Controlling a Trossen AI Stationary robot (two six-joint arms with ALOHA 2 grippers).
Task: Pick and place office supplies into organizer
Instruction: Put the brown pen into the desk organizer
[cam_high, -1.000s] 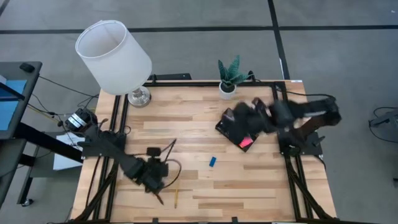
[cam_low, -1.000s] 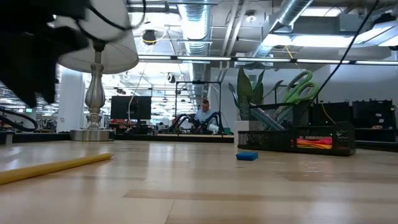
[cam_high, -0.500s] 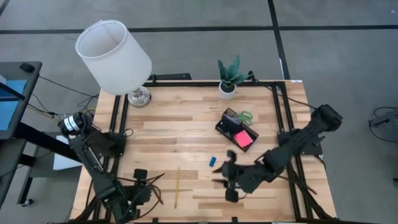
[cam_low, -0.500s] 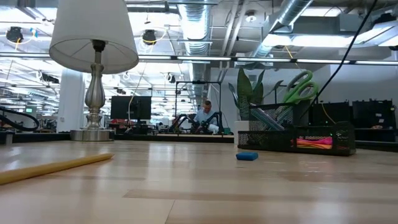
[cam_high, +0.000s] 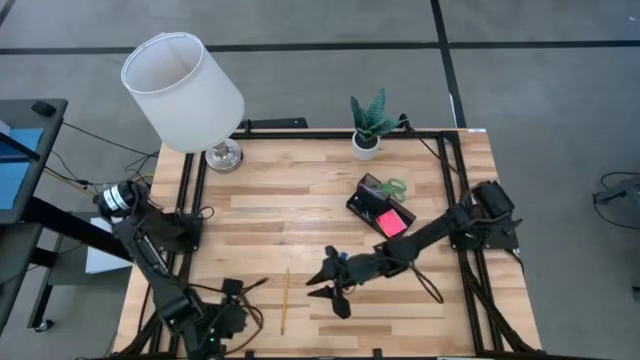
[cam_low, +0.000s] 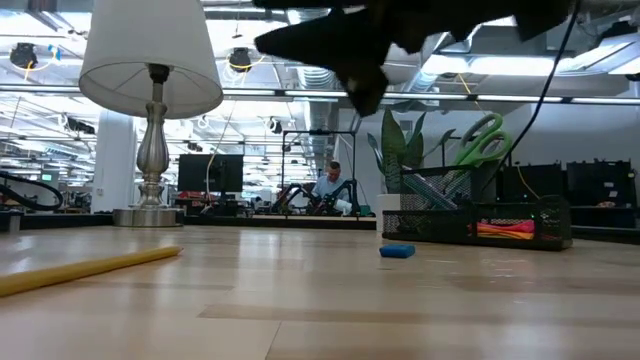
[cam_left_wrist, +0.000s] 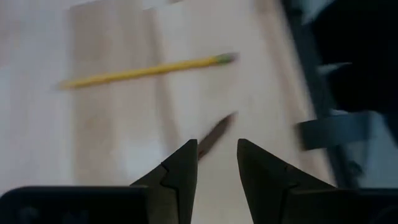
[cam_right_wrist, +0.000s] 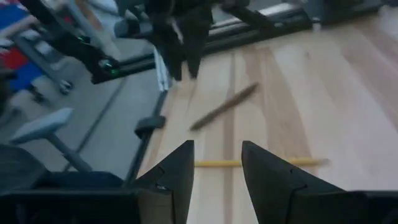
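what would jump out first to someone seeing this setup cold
The big white lamp at the table's far left corner dominates. Next comes the right arm stretched low across the wooden table, its open pincer hovering near the front middle, not far from a yellow pencil. Behind it, the black organizer already holds green scissors and a pink sticky-note pad, with a potted plant at the back edge.
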